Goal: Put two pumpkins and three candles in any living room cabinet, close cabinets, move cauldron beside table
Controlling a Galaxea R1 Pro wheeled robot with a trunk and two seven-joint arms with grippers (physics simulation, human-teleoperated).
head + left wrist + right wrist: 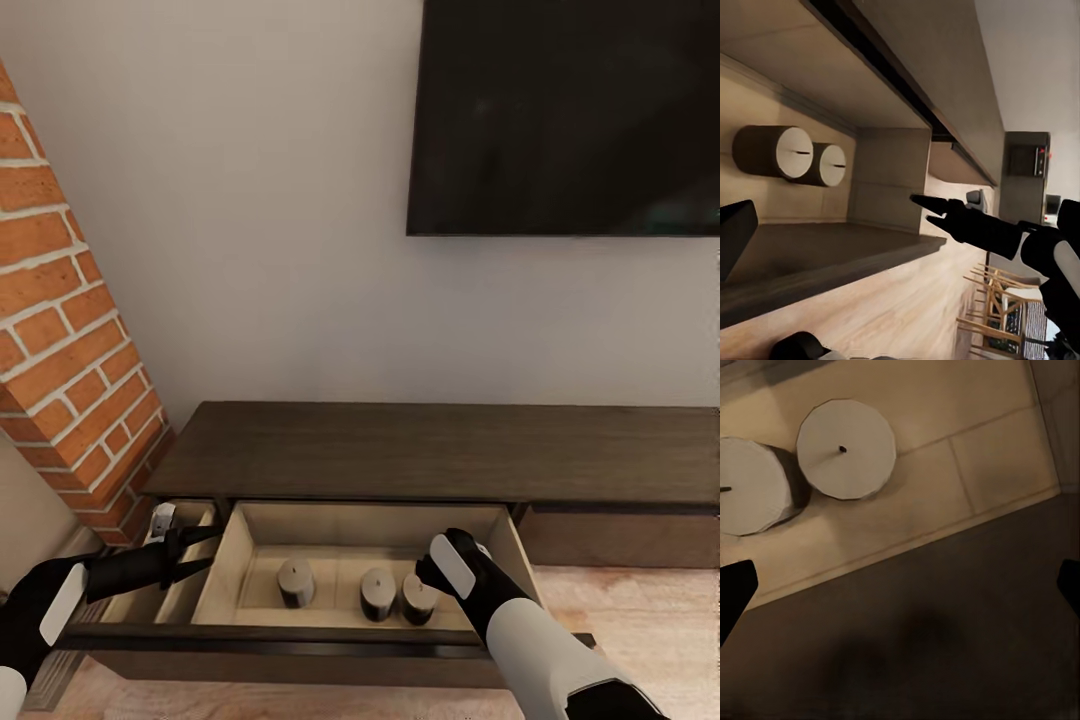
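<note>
The cabinet is a long, low dark-brown unit under the TV, and its wide drawer is pulled out, pale beige inside. Three candles stand upright in it: one at the left and two close together at the right. My right gripper hangs open just above the right pair, nothing between its fingers; two candle tops lie below it. My left gripper is open over the drawer's left end, pointing right toward the candles. Pumpkins, cauldron and table are out of view.
A brick fireplace rises at the left, close to the cabinet's end. A black wall TV hangs above the unit. Light wood floor runs along the front. Wooden chairs stand far off behind my right arm.
</note>
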